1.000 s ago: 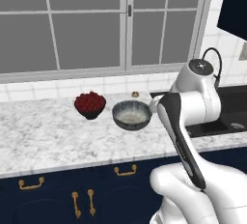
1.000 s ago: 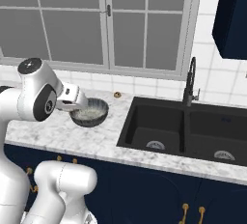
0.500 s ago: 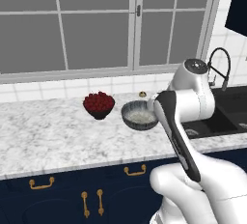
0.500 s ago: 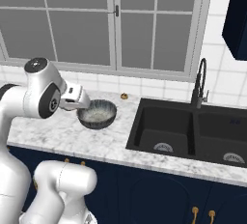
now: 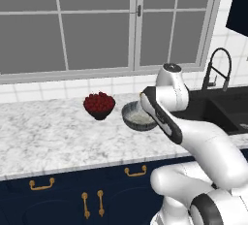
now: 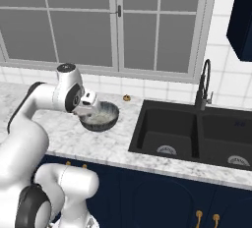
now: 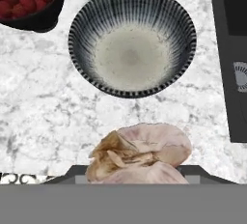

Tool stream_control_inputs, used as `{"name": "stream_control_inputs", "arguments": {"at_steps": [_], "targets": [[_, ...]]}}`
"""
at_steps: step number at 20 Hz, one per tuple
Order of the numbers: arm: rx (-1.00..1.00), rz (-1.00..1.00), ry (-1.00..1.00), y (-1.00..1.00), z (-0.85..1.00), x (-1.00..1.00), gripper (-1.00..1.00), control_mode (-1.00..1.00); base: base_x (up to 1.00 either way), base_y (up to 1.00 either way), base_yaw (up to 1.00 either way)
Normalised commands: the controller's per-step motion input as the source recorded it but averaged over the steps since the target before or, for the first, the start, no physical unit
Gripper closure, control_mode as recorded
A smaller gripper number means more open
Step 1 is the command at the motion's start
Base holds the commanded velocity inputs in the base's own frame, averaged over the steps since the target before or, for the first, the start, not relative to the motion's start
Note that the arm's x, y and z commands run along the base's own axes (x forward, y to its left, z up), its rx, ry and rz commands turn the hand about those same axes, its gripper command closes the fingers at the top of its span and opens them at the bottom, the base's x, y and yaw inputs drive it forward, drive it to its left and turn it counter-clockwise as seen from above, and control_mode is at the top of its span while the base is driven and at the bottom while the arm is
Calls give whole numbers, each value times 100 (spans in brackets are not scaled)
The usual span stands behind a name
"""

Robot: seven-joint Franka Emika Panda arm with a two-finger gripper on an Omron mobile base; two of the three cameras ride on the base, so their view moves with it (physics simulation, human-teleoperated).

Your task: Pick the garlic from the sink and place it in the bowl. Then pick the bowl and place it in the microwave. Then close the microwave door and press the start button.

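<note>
Held across its papery middle in the part-open gripper (image 7: 137,182), the light, firm garlic (image 7: 140,154) hangs short of the empty bowl (image 7: 132,42) on the countertop's sink-side end.

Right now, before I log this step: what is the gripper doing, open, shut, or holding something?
Gripper: shut on the garlic, carried above the counter just short of the bowl.

The garlic (image 7: 144,153) is pale pinkish off-white with tan papery patches; the bowl (image 7: 132,42) is dark blue-grey with fine pale radial stripes, pale speckled inside; the bench (image 7: 43,97) is white marble veined grey; the smaller bowl (image 5: 99,113) is dark, its fruit red; the sink (image 6: 197,133) is black.
</note>
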Motion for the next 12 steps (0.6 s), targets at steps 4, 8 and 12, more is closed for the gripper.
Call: {"name": "stream_control_inputs", "arguments": {"at_steps": [4, 8, 12], "targets": [[2, 0, 10, 0, -44, 68, 100, -100, 0, 0, 0], [0, 0, 5, 0, -31, 70, 100, -100, 0, 0, 0], [0, 0, 1, 0, -35, 48, 100, -100, 0, 0, 0]]}}
